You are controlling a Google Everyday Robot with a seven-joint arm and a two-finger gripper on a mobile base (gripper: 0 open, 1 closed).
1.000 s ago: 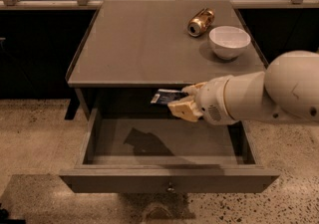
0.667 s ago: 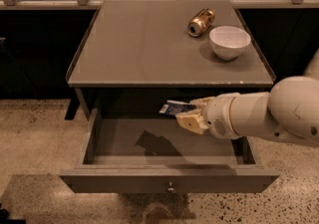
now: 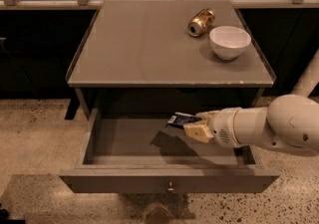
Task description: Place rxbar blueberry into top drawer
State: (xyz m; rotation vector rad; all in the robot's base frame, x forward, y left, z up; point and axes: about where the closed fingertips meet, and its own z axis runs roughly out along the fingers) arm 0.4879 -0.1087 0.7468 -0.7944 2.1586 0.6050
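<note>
Hiding right end of rxbar blueberry: gripper, fingers clamped on it. Wrapper lettering unreadable. Arm cut off at right edge, covers right inner wall of top drawer. Bar held over open drawer interior, right of centre, shadow on floor beneath. Long axis roughly left-right, free end pointing left. Gold can, white bowl on cabinet top.

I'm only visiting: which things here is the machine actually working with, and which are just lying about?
In the job: the rxbar blueberry, clamped in the gripper, held over the open top drawer.

Just lying about: the gold can on its side and the white bowl, both on the cabinet top.
</note>
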